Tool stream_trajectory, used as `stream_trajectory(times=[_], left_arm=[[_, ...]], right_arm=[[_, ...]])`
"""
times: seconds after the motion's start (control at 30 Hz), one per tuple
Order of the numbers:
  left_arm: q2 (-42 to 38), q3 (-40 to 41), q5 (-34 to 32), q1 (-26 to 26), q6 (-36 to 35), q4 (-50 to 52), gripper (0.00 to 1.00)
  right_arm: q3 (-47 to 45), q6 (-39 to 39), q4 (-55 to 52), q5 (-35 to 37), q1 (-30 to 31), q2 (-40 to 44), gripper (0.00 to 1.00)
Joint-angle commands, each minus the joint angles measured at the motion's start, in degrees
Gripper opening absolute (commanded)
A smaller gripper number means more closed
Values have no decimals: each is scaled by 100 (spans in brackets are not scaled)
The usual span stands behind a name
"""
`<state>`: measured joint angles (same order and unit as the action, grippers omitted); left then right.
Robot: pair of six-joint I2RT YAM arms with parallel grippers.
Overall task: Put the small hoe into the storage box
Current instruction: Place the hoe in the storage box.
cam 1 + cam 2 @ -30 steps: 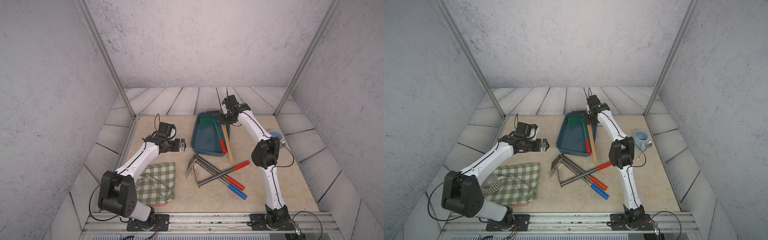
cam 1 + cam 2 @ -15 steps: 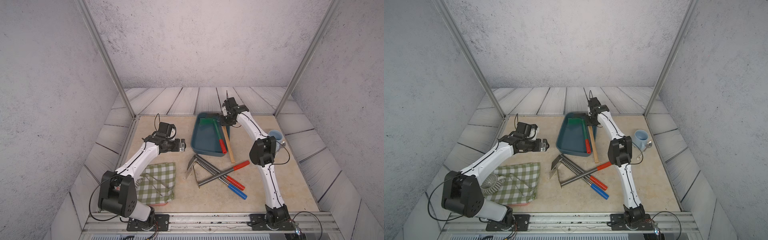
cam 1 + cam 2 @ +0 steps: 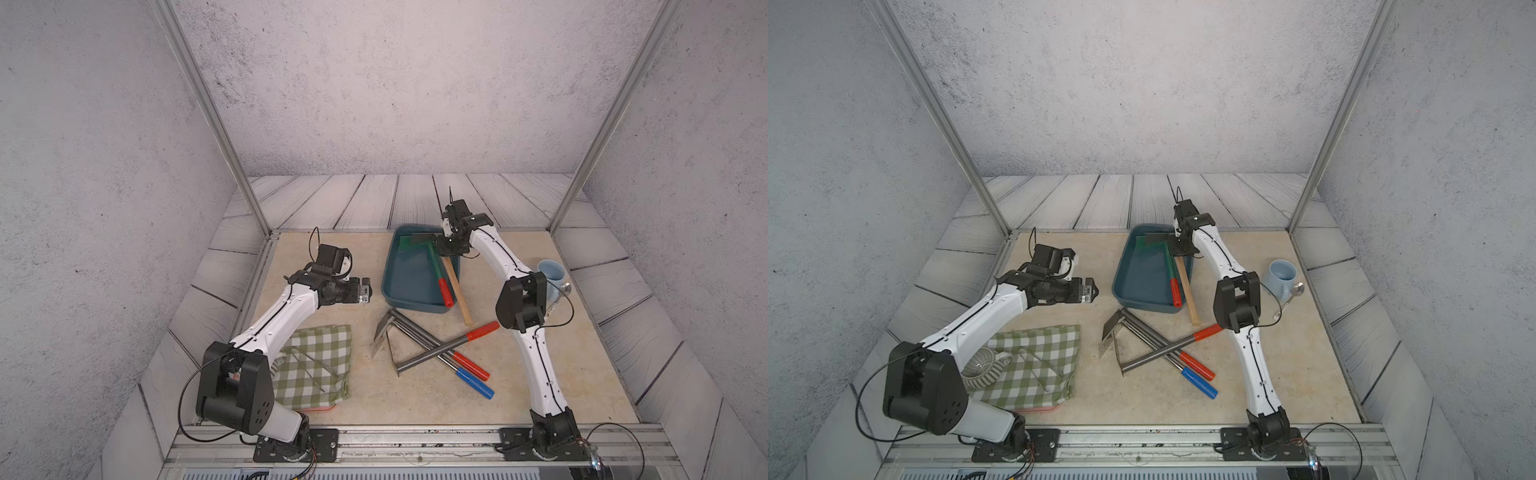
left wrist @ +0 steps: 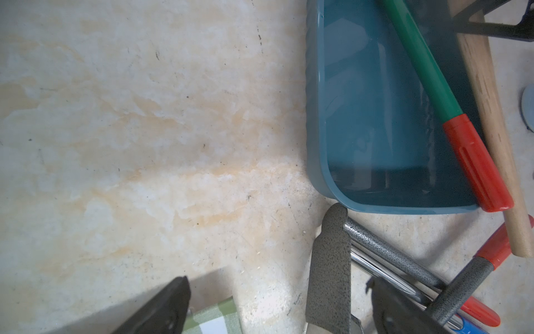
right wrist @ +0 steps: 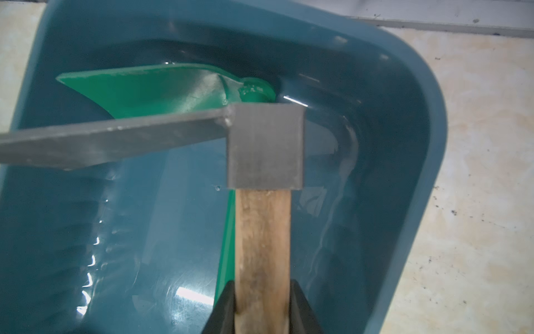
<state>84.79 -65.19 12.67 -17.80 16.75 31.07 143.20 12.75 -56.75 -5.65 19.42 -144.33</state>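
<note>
My right jaws are clamped on the wooden handle of the hoe [image 5: 261, 245], just behind its dark metal head. The head hangs over the far end of the box [image 5: 419, 115], with its blade above the blade of a green hoe [image 5: 144, 89] that lies inside. In both top views, the hoe [image 3: 457, 286] slants out over the box's [image 3: 390, 270] right rim, with its free end past the near corner. I cannot tell whether that end touches the surface [image 3: 332, 257]. The red grip of the green hoe [image 3: 434, 262] rests on the near rim. My left jaws are spread wide and grip nothing, hovering over bare surface left of the box. Three grey tools [image 3: 432, 345] lie crossed just in front of the box. A checked cloth [image 3: 320, 365] lies by my left arm and a mug [image 3: 550, 278] sits behind my right.
</note>
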Motion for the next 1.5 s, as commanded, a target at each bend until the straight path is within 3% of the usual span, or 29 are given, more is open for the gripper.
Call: stream_trajectory(times=[0.0,0.77,1.47], left_arm=[[28,-101,-27,-30,-67,33,100],[25,-113,-36,-26,-78,32,100],[28,-108,-39,-30,-76,40,100]], right_arm=[[202,-95,57,11,-8,-33,10],[279,-245,-42,186,-10,-67,38],[-485,-93,143,-47,3,678,50]])
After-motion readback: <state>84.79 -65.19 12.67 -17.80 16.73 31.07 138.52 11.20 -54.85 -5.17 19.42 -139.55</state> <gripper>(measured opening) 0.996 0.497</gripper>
